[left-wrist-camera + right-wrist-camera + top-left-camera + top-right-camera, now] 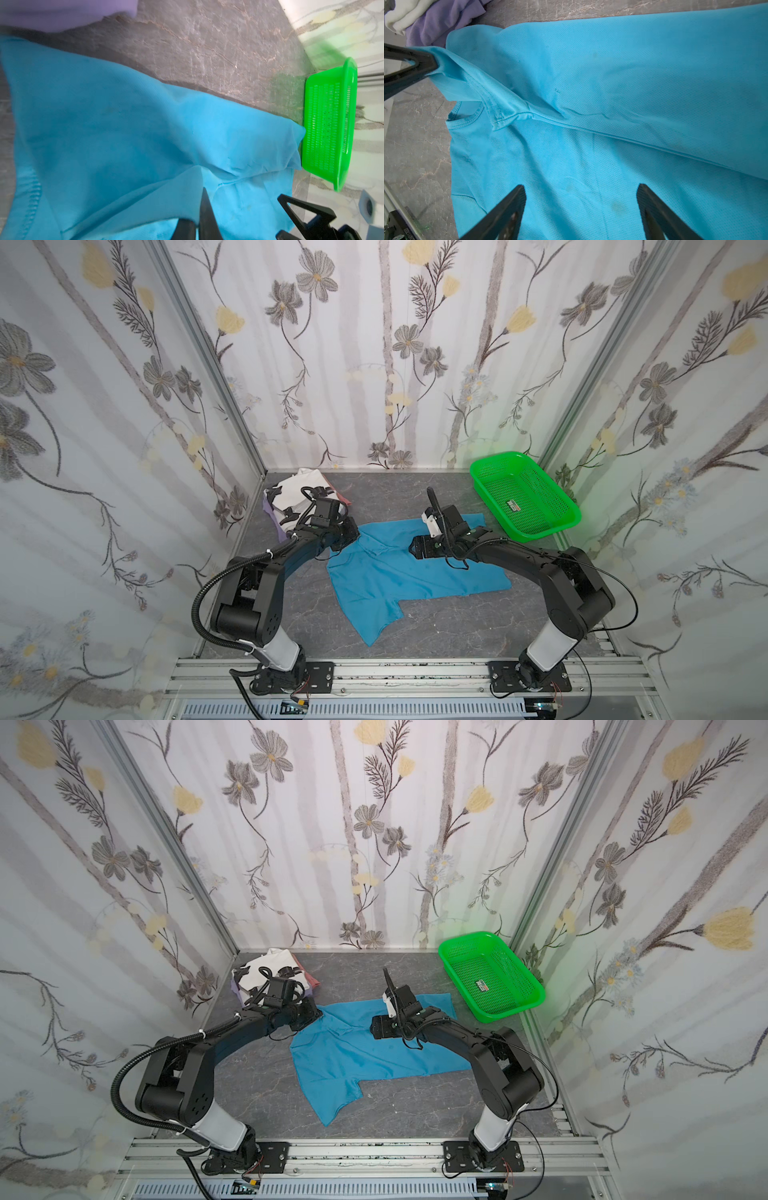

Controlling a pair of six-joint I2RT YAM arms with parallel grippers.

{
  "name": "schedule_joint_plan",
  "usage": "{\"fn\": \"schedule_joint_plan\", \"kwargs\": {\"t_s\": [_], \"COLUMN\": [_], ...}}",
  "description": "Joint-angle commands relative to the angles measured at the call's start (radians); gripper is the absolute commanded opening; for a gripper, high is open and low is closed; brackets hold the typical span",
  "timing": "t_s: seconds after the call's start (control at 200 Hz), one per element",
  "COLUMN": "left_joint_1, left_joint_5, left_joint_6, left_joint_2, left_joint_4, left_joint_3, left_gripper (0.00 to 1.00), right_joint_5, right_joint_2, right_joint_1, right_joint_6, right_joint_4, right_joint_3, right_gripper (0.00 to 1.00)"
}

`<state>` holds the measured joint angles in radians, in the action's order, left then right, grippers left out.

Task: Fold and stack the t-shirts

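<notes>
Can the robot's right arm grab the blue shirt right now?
Probably yes. The right gripper is open just above the blue shirt, with nothing between them. The left gripper pinches an edge of the shirt, off to one side.

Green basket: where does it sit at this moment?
In a top view the green basket sits in the far right corner of the table, just beyond the far right corner of the blue t-shirt.
</notes>
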<state>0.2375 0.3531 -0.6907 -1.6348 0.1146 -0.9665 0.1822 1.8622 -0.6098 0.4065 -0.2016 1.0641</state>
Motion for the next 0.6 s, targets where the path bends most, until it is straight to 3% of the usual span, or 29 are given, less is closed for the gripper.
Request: {"fn": "schedule_joint_plan", "kwargs": {"t_s": [0.0, 0.085, 0.11, 0.135, 0.15, 0.22, 0.325, 0.465, 0.595], "left_joint_1": [-0.027, -0.046, -0.050, -0.054, -0.058, -0.066, -0.085, -0.099, -0.069], "left_joint_5": [0.013, 0.010, 0.007, 0.006, 0.006, -0.011, -0.058, -0.053, -0.006], "left_joint_6": [-0.032, -0.047, -0.053, -0.060, -0.062, -0.062, -0.047, -0.009, -0.026], "left_joint_2": [-0.037, -0.046, -0.044, -0.039, -0.035, -0.004, 0.067, 0.164, 0.288], "left_joint_4": [-0.023, -0.020, -0.017, -0.011, -0.008, 0.031, 0.108, 0.216, 0.242], "left_joint_3": [-0.030, -0.043, -0.044, -0.044, -0.045, -0.045, -0.025, 0.031, 0.174], "left_gripper": [0.01, 0.18, 0.34, 0.61, 0.70, 0.87, 0.98, 0.99, 0.99], "right_joint_5": [0.012, 0.012, 0.012, 0.012, 0.012, 0.007, -0.008, -0.076, -0.171], "right_joint_2": [0.009, 0.005, 0.002, -0.004, -0.009, -0.042, -0.108, -0.214, -0.360], "right_joint_1": [0.006, 0.011, 0.013, 0.015, 0.018, 0.026, 0.041, 0.053, 0.093], "right_joint_6": [-0.007, -0.008, -0.009, -0.009, -0.010, -0.011, -0.011, 0.033, 0.129], "right_joint_4": [0.044, 0.044, 0.044, 0.040, 0.040, 0.040, 0.026, -0.026, -0.084], "right_joint_3": [-0.004, -0.007, -0.010, -0.014, -0.017, -0.043, -0.090, -0.185, -0.309], "right_gripper": [0.84, 0.85, 0.85, 0.85, 0.85, 0.86, 0.88, 0.93, 1.00]}}
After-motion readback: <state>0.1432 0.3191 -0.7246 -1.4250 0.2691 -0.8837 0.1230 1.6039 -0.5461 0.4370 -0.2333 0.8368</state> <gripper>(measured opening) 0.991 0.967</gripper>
